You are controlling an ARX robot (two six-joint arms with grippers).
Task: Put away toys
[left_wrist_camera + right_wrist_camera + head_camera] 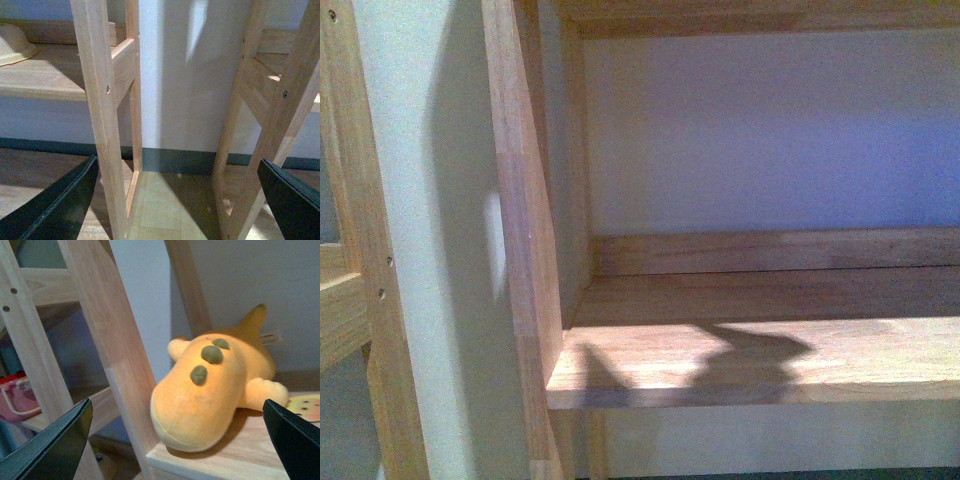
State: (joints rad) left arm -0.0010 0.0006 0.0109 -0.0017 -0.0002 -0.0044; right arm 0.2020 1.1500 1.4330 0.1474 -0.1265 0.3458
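- Right wrist view: we record the plush toy (212,390), orange-yellow with dark patches, lying on a wooden shelf (250,455) beside an upright post (107,340) and near the wall. It rests free, touched by nothing.
- Right tool (175,440): its two dark fingers (55,445) stand wide apart at either side, holding nothing. We judge the toy already set down on the shelf, hence the open stance.
- A pink bag (17,400) sits on a lower shelf to the far side; a flat yellow item (305,407) lies just beside the toy.
- Left wrist view: left tool (175,200) also spread wide and empty, facing the gap between two shelf frames, idle by our reading. A pale hat (12,45) rests on a shelf board.
- Front view: we see one bare shelf board (760,355); no arm and no toy show here.
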